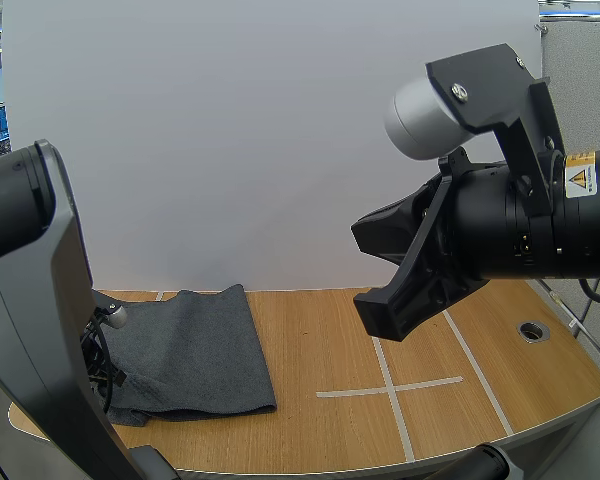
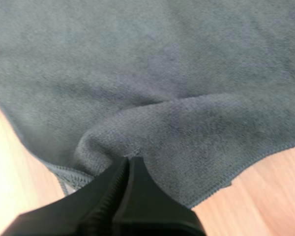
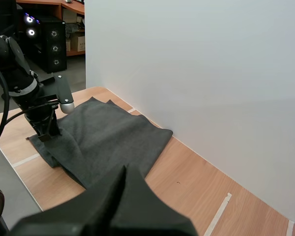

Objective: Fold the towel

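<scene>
Pinching the edge of the towel at lower left, the left gripper looks clamped to lift a fold. The right gripper hangs closed and empty, clear.

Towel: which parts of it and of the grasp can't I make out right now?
- High view: the left arm covers the towel's near-left corner.
- Left wrist view: the towel's outer edges run off frame; the left end effector hides how much cloth it pinches.
- Right wrist view: the right end effector covers part of the towel's edge nearest it; the number of layers is unclear.
</scene>
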`<state>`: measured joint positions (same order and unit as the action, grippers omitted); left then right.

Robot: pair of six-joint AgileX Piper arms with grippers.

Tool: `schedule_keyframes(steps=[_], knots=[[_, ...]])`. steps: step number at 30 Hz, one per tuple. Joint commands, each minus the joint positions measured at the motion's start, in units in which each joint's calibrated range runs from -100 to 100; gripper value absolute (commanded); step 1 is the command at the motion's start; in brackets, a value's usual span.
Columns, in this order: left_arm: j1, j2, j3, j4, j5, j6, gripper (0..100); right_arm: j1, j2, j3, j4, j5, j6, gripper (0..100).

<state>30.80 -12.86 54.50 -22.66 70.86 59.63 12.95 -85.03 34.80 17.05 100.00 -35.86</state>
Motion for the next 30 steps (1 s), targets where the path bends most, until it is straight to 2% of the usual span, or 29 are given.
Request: schedule_keyframes(steps=[1, 6, 8, 12, 13, 16, 24, 30], knots=[[0.13, -0.40, 0.30, -1.34, -3.43, 0.65, 0, -0.10, -0.51, -0.06, 0.24, 0.00, 0.11, 0], [0.13, -0.36, 0.47, -3.12, -3.95, 0.65, 1, -0.10, -0.51, -0.06, 0.24, 0.00, 0.11, 0], [0.13, -0.36, 0.47, -4.34, -3.95, 0.90, 7, -0.10, -0.51, -0.06, 0.24, 0.00, 0.11, 0], [0.13, -0.36, 0.47, -5.76, -3.33, 1.75, 46, -0.10, -0.25, -0.06, 0.24, 0.00, 0.11, 0], [0.13, -0.36, 0.47, -5.99, -3.16, 2.02, 60, -0.10, -0.25, -0.06, 0.24, 0.00, 0.11, 0], [0.13, -0.36, 0.47, -6.17, -3.16, 2.02, 79, -0.10, 0.16, 0.89, 0.24, 0.00, 0.11, 0], [0.13, -0.48, -0.22, -10.56, -1.26, 3.90, 81, -0.10, 5.70, 7.85, 0.24, 0.00, 0.11, 0], [0.13, -0.48, -4.41, -14.81, 9.50, 4.01, 81, -0.10, 15.05, 8.58, 0.59, 0.00, -0.69, 0]])
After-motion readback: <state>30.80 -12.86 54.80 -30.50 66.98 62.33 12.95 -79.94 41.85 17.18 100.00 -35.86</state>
